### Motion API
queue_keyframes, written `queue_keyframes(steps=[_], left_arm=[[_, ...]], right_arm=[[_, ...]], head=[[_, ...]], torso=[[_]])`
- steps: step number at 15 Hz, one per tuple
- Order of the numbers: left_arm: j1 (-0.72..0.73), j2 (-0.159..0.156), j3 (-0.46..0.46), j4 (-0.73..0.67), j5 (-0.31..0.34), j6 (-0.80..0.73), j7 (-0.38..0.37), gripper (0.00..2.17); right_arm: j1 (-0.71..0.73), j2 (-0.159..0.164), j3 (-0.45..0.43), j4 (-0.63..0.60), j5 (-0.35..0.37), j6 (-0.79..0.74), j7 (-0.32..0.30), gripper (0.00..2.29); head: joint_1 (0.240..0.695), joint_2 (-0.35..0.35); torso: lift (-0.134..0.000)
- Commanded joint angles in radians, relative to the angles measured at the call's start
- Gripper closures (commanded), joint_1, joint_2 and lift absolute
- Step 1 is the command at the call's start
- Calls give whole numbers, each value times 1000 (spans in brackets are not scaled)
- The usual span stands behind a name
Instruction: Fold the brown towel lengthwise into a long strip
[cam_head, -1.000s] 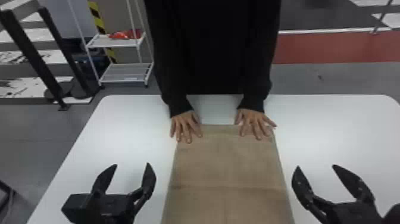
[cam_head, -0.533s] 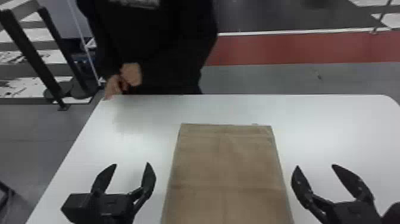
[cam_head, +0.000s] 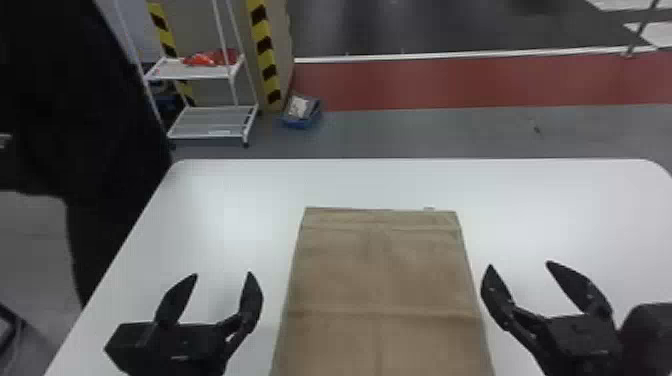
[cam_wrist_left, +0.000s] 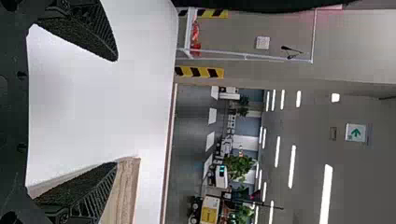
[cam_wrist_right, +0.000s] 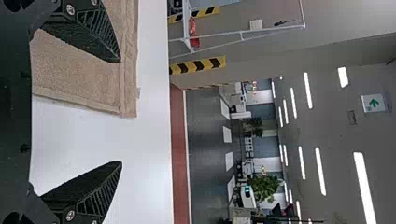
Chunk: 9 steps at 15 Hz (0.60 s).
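The brown towel (cam_head: 380, 270) lies flat on the white table, between the two grippers, with crosswise creases and its near end cut off by the head view's bottom edge. Left of it, my left gripper (cam_head: 222, 276) is open and holds nothing. My right gripper (cam_head: 520, 265) stands open and empty just beyond the towel's right edge. In the left wrist view, the towel (cam_wrist_left: 126, 186) shows behind one finger of the left gripper (cam_wrist_left: 116, 112). The right wrist view has a towel corner (cam_wrist_right: 84, 70) beside the open right gripper (cam_wrist_right: 121, 112).
The white table (cam_head: 575, 200) extends on both sides of the towel and past its far end. A person in black (cam_head: 100, 150) stands off the table's left side. Behind are a white shelf rack (cam_head: 210, 122) and a blue bin (cam_head: 301, 111) on the floor.
The person's hands have left the towel's far end, and the person has moved away to the left. The towel and my left gripper have kept their places; my right gripper has moved slightly.
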Motion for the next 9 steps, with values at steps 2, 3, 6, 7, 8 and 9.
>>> queue_keyframes(steps=[2, 3, 6, 7, 8, 9], left_arm=[[0, 0, 6, 4, 0, 3, -7, 76], [-2, 0, 8, 7, 0, 3, -12, 76], [-17, 0, 6, 17, 2, 15, -20, 76], [-28, 0, 5, 23, 2, 18, -24, 76], [-37, 0, 2, 29, 2, 25, -32, 76], [-43, 2, 0, 34, 2, 28, -35, 76]], right_arm=[[-151, 1, 19, 96, -7, 110, 1, 103], [-191, 1, 26, 127, -7, 135, 1, 100], [-318, 1, 48, 242, -6, 202, 2, 93], [-358, 1, 54, 277, -6, 236, 2, 93], [-384, 1, 60, 303, -4, 251, 2, 93], [-407, 1, 65, 324, 0, 264, 2, 93]], head=[[695, 110], [695, 112], [695, 128], [695, 131], [695, 134], [695, 136]], torso=[[-116], [-116], [-116], [-116], [-116], [-116]])
